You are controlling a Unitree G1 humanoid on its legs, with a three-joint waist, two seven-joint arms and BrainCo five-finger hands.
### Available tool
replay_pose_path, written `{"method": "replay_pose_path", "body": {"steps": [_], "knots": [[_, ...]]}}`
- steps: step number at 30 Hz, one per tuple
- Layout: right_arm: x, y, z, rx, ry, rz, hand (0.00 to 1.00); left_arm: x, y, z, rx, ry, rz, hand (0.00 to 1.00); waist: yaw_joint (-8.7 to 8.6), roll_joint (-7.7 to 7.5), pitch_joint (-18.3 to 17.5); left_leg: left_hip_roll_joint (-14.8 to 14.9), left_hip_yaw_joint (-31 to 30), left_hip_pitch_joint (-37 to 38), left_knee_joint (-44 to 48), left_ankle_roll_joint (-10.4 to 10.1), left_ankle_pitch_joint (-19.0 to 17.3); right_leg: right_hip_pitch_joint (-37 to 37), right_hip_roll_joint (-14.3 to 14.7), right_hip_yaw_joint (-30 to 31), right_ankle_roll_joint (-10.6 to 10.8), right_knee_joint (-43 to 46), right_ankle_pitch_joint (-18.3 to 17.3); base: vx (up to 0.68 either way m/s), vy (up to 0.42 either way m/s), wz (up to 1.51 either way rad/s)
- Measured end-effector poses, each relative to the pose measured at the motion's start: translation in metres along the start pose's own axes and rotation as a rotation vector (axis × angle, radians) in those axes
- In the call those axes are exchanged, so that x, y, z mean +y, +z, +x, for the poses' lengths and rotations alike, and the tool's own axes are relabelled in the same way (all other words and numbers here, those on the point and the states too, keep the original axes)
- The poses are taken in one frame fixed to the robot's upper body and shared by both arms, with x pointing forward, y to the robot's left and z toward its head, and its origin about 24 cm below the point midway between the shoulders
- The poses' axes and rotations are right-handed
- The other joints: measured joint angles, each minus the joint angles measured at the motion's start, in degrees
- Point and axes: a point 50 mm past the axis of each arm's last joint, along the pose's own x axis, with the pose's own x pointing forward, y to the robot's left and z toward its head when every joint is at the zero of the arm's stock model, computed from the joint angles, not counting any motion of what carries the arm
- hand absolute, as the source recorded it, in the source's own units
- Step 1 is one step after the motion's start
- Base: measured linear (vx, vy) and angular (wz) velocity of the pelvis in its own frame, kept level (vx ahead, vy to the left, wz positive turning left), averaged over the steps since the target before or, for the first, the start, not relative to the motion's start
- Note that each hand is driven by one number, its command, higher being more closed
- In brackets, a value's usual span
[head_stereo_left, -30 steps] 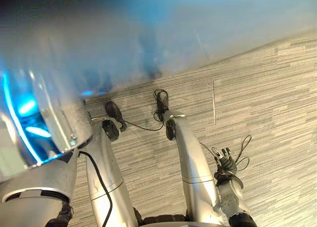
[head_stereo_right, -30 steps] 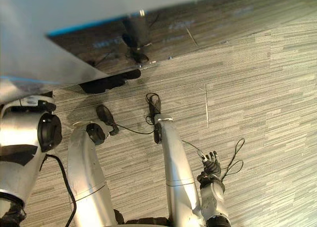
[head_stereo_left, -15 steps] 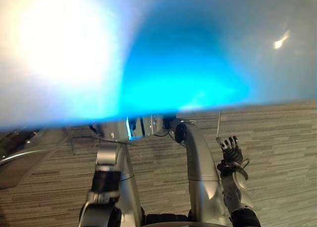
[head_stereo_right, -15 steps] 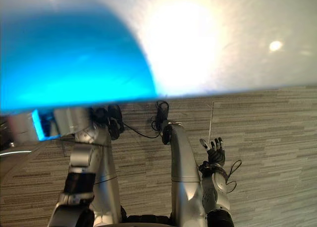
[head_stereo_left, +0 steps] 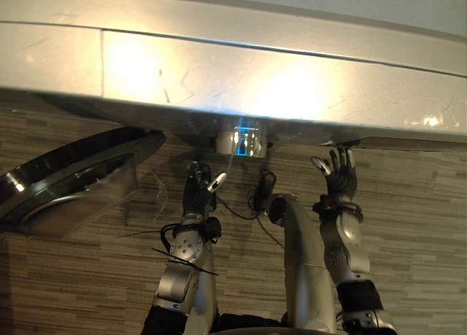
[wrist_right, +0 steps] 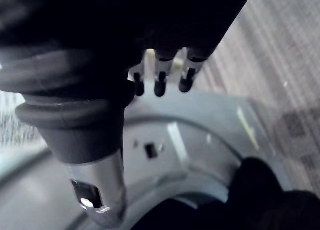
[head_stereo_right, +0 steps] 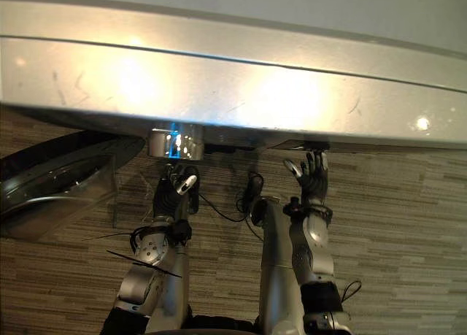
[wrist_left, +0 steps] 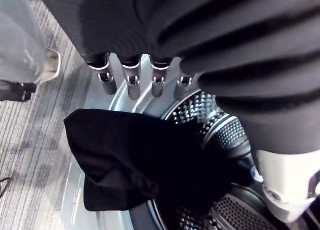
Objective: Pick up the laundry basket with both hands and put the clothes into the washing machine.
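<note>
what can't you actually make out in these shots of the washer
drum mouth: eye views, hidden by the washing machine's silver casing
black garment: left wrist view, its inner end lost in the dark drum; how far in, unclear
dark cloth: right wrist view, blurred, cut by the bottom edge; same garment or not, unclear
door: eye views, cut off by the left edge

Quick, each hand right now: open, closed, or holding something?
Left hand: open, holding nothing; the dark garment hangs out of the washing machine's drum beyond it.
Right hand: open, fingers spread, holding nothing.
</note>
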Motion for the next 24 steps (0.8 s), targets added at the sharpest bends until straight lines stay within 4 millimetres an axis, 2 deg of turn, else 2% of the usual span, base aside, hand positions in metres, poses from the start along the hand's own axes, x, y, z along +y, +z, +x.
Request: {"method": "replay_pose_path", "body": {"steps": [2, 8, 11, 13, 16, 18, 21, 24], "knots": [[0.004, -0.001, 0.005, 0.008, 0.006, -0.007, 0.00, 0.000, -0.006, -0.001, 0.025, -0.006, 0.008, 0.00, -0.01, 0.76, 0.0, -0.4, -0.4, 0.0, 0.2, 0.0, 0.0, 0.2, -0.8, -0.4, 0.5, 0.7, -0.6, -0.07, -0.019, 0.17], [0.013, -0.011, 0.025, 0.070, -0.002, 0.020, 0.00, 0.001, -0.011, -0.002, 0.048, -0.002, 0.019, 0.00, 0.38, 1.02, 0.0, -0.8, -1.6, -1.2, 0.6, -0.1, 0.1, -0.3, -0.8, -1.2, 0.2, 0.9, -0.9, -0.11, -0.030, 0.10], [0.039, -0.018, 0.044, 0.137, 0.063, 0.032, 0.00, 0.000, -0.014, -0.002, 0.061, -0.001, 0.015, 0.00, 1.92, 2.34, 0.2, -1.8, -2.9, -4.9, 0.9, -0.3, 0.2, -3.6, -0.8, -1.4, 0.2, 2.1, -0.9, -0.13, -0.044, 0.23], [0.045, -0.023, 0.051, 0.183, 0.056, 0.054, 0.00, -0.001, -0.011, -0.001, 0.047, 0.003, 0.002, 0.00, 3.42, 3.44, 0.3, -2.5, -4.3, -7.2, 2.6, -0.5, 0.3, -5.5, -1.1, -2.2, -0.1, 4.1, -1.3, -0.07, -0.022, 0.13], [0.053, -0.029, 0.056, 0.236, 0.076, 0.059, 0.00, -0.002, -0.007, 0.002, 0.032, 0.006, -0.007, 0.00, 4.40, 4.07, 0.4, -3.8, -5.8, -9.9, 5.0, -0.8, 0.7, -7.9, -2.1, -3.2, -0.3, 7.6, -3.0, -0.02, -0.004, 0.20], [0.054, -0.031, 0.060, 0.262, 0.070, 0.062, 0.00, -0.004, -0.002, 0.003, 0.010, 0.002, -0.018, 0.00, 5.48, 4.34, 0.5, -4.5, -6.6, -11.8, 6.9, -0.8, 1.0, -9.5, -3.0, -3.6, -0.1, 10.3, -4.4, 0.00, 0.004, 0.21], [0.054, -0.030, 0.067, 0.284, 0.060, 0.053, 0.00, -0.006, 0.002, 0.003, -0.008, 0.003, -0.034, 0.00, 5.62, 4.71, 0.6, -6.0, -7.8, -14.0, 8.5, -0.8, 1.0, -11.0, -4.3, -4.4, 0.4, 12.6, -5.7, 0.02, 0.022, 0.29], [0.051, -0.024, 0.075, 0.289, 0.048, 0.036, 0.00, -0.006, 0.007, 0.003, -0.025, 0.008, -0.050, 0.00, 6.75, 4.75, 0.6, -7.1, -8.5, -15.9, 10.1, -0.8, 0.9, -12.6, -4.9, -4.5, 1.0, 14.9, -6.9, 0.01, 0.024, 0.18]]}}
